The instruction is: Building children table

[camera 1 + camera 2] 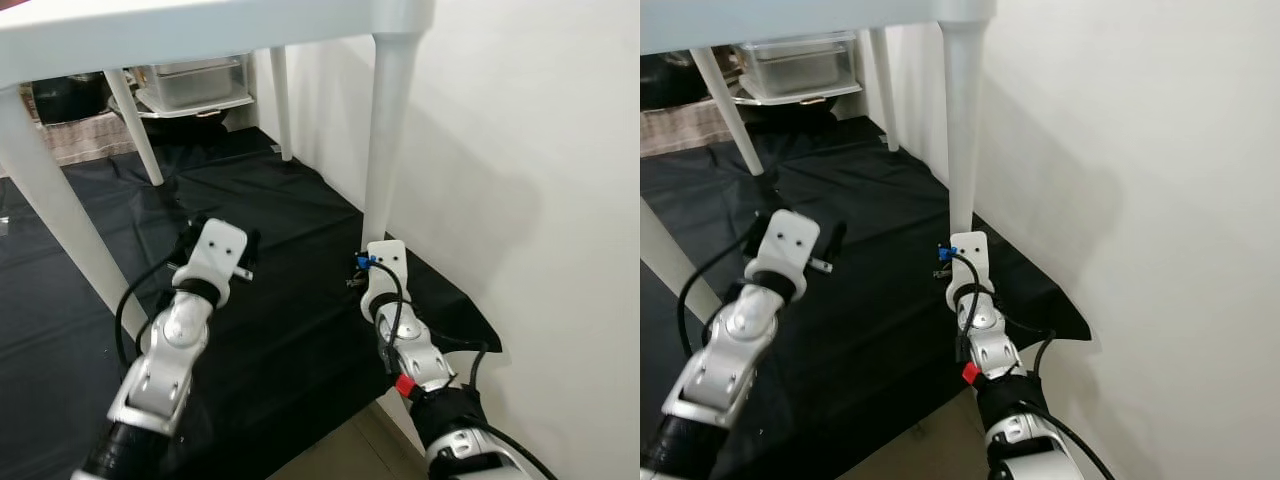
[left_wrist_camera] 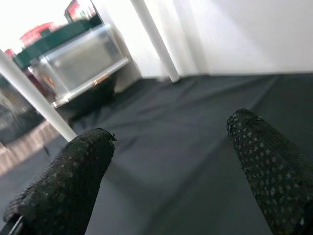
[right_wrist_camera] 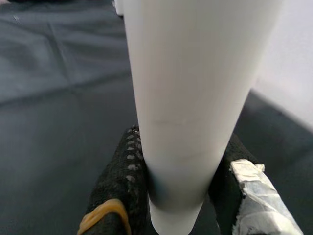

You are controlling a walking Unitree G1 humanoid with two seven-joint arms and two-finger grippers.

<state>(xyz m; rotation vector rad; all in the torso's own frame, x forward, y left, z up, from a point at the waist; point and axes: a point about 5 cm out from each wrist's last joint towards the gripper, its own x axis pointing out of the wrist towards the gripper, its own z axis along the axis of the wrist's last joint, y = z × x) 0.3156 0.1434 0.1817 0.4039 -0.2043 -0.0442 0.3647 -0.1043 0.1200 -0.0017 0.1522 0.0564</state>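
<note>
The white children's table (image 1: 200,30) stands upright on a black sheet (image 1: 290,190). Its near right leg (image 1: 390,130) comes down beside the wall. My right gripper (image 1: 372,262) is low at that leg's foot, and in the right wrist view its black fingers (image 3: 122,181) press either side of the leg (image 3: 190,98), shut on it. My left gripper (image 1: 215,240) hovers over the sheet under the tabletop, left of that leg. Its two fingers (image 2: 73,181) are spread wide with nothing between them.
Other table legs stand at the near left (image 1: 50,200), far left (image 1: 135,125) and far right (image 1: 283,100). A clear plastic box (image 1: 195,80) sits on a white tray behind the table. The white wall (image 1: 520,150) is close on the right. Bare floor (image 1: 350,450) shows at the sheet's near edge.
</note>
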